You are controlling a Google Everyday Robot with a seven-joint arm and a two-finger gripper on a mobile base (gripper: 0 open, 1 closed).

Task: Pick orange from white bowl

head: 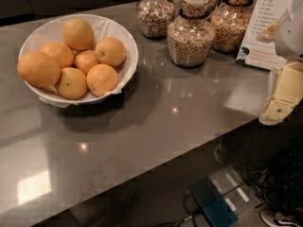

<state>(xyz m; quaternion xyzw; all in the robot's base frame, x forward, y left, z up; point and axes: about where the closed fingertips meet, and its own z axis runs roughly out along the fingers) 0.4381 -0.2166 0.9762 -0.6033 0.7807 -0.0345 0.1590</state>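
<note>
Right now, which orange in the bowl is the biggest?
The orange at the left rim of the white bowl: oblong, deeper orange, bigger than the rest. The gripper hangs at the picture's right edge.

Only lettering in view: printed card [265, 27] standing at back right corner of bench [180, 112], just beside glass jars [191, 32]. Heading beginning "Allergens in", remainder running off right edge of frame. List lines beneath heading appearing as small print, too small to read. Small dark logo [243, 54] sitting at card's lower left corner, unreadable. Gripper [280, 100] hanging over right edge of bench, just below card.
</note>
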